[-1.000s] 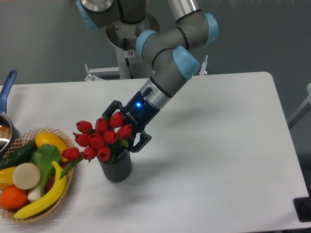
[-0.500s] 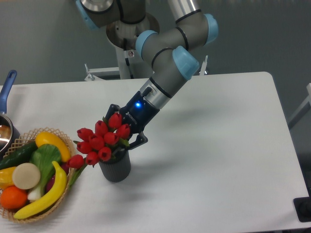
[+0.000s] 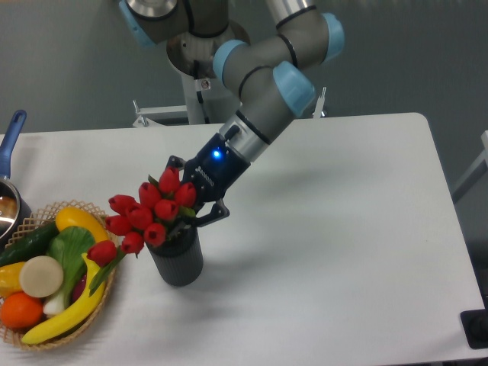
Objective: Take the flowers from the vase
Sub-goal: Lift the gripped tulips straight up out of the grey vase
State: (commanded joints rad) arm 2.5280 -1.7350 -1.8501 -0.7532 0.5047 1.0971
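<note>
The flowers [image 3: 149, 213], a bunch of red tulip buds with green stems, lean to the left out of the dark grey ribbed vase [image 3: 178, 263], which stands upright on the white table. Their stems still reach down into the vase mouth. One bud [image 3: 101, 252] droops over the basket rim. My gripper [image 3: 192, 194] comes in from the upper right, tilted, and is shut on the right side of the bunch just above the vase. The buds hide part of its fingers.
A woven wicker basket [image 3: 107, 293] with a banana, an orange, a cucumber and leafy greens sits just left of the vase. A pot with a blue handle [image 3: 9, 141] stands at the left edge. The arm's base stands behind the table.
My gripper has closed on the bunch and moved up and left. The flowers have tilted and shifted left with it. The vase has barely moved.
</note>
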